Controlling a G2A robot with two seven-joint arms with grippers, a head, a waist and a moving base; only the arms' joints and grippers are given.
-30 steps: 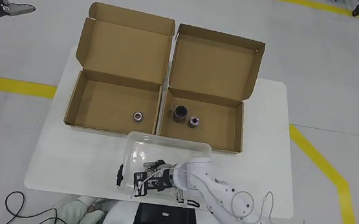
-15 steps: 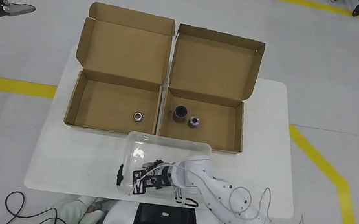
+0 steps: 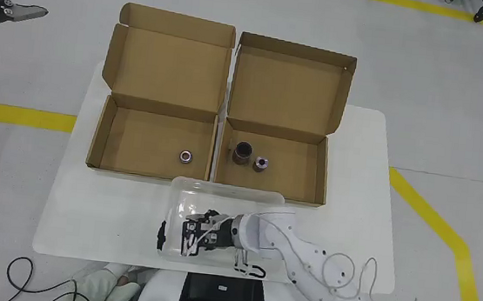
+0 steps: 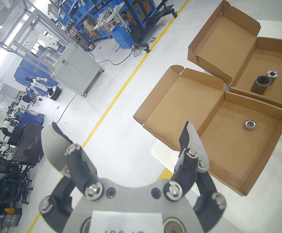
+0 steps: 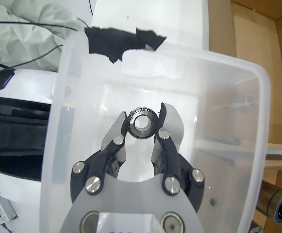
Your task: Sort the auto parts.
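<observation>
My right gripper [image 5: 143, 113] clamps a bearing [image 5: 142, 126] inside the clear bin [image 5: 263, 72]; next I'd lift it to the box [image 3: 137, 140] beyond the bin, the one holding a similar ring [image 3: 186, 156]

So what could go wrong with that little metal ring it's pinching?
The small grey metal bearing ring is round and smooth, pinched only at its sides by the right gripper, so it might slip out. Lifting, it could bump the wall of the clear plastic bin. It could land beside the dark cylinder in the wrong brown cardboard box.
</observation>
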